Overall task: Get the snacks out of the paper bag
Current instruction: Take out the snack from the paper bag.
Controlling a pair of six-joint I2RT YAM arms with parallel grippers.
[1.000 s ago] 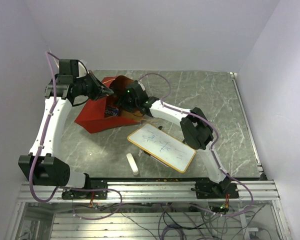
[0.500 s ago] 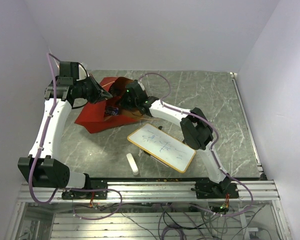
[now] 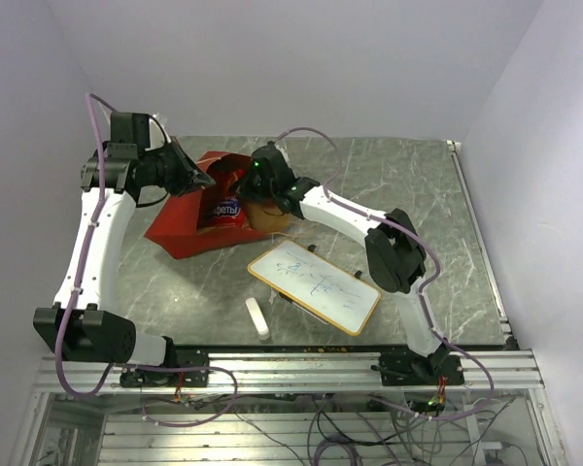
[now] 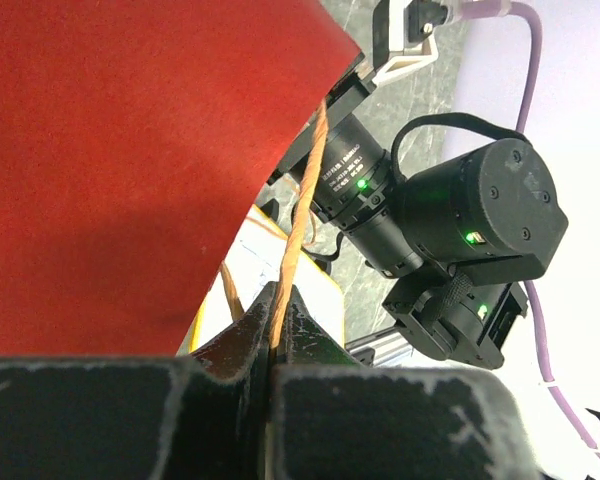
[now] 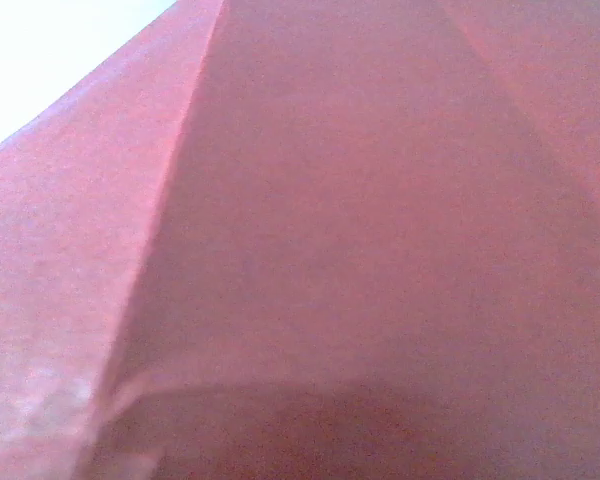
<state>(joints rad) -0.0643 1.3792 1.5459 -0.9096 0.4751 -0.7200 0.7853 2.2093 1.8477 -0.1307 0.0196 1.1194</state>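
The red paper bag [image 3: 180,228] lies on its side at the back left, mouth toward the right. My left gripper [image 3: 206,180] is shut on its twine handle [image 4: 300,210] and holds the upper lip up; the bag's red wall [image 4: 130,150] fills the left wrist view above the gripper [image 4: 277,300]. My right gripper [image 3: 241,194] is at the bag's mouth, with the large red-orange snack bag with blue lettering [image 3: 225,208] beside it, still inside the paper bag. A blurred red surface [image 5: 330,250] fills the right wrist view and hides the fingers. No other snacks show.
A white whiteboard with a yellow rim [image 3: 314,285] lies just in front of the bag's mouth, and shows in the left wrist view [image 4: 265,265]. A small white eraser stick [image 3: 257,318] lies near the front edge. The right wrist [image 4: 460,210] is close to my left gripper.
My right gripper has pulled back and up from inside the bag, and the red-orange snack bag has come into view at the mouth. My left gripper has kept hold of the handle.
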